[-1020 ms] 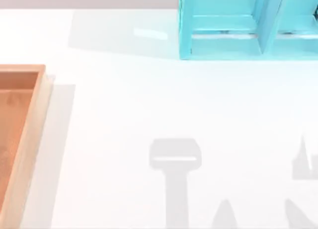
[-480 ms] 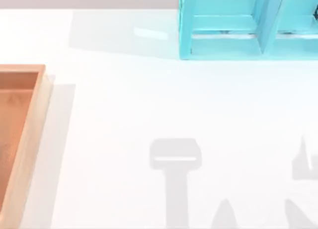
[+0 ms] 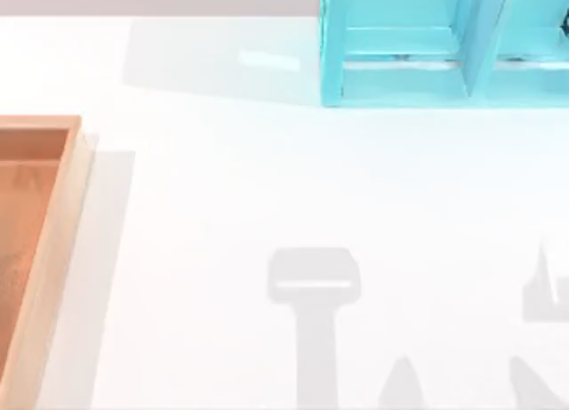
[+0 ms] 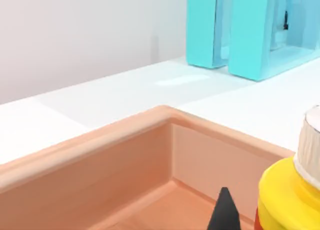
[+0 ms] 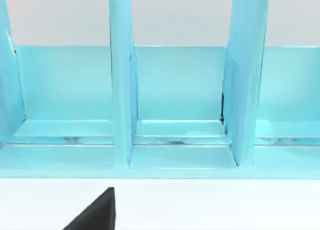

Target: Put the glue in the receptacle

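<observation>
The glue (image 4: 289,200) stands close to the camera, yellow with its white ribbed nozzle base. A black fingertip (image 4: 223,212) is beside it. Behind them is the receptacle (image 4: 100,145), then a turquoise rack (image 4: 250,30) on the white table (image 4: 260,105).

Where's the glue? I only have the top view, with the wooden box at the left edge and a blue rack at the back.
Observer: The left wrist view has it. The glue is close to the camera, with a yellow body and a white cap.
Operator: Is it over the box?
Observer: Yes. The receptacle shows its inner corner and floor right behind the bottle, so the left hand is facing that corner. I cannot tell whether the bottle touches the floor.
Operator: And the right arm?
Observer: The right hand is low over the white table, facing the open compartments of the blue rack.
</observation>
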Robot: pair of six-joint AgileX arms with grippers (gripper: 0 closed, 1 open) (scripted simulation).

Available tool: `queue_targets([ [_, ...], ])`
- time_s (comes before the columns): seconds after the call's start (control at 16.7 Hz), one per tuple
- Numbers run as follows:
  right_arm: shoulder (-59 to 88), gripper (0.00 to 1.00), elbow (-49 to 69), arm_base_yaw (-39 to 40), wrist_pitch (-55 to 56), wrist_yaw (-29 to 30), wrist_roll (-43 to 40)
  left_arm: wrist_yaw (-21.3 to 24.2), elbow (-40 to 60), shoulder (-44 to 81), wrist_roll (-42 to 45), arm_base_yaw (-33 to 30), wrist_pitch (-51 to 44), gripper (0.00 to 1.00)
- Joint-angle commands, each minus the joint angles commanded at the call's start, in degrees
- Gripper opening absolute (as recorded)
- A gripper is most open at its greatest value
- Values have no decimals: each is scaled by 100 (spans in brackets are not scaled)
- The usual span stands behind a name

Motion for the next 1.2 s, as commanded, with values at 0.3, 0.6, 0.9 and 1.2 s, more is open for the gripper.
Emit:
queue_targets([
  [0.3, 0, 100, 0, 0, 0, 0, 0, 0, 0, 0, 0, 0, 0, 30],
  [0.6, 0, 100, 0, 0, 0, 0, 0, 0, 0, 0, 0, 0, 0, 68],
  [0.9, 0, 100, 0, 0, 0, 0, 0, 0, 0, 0, 0, 0, 0, 100],
  [1.2, 0, 100, 0, 0, 0, 0, 0, 0, 0, 0, 0, 0, 0, 100],
])
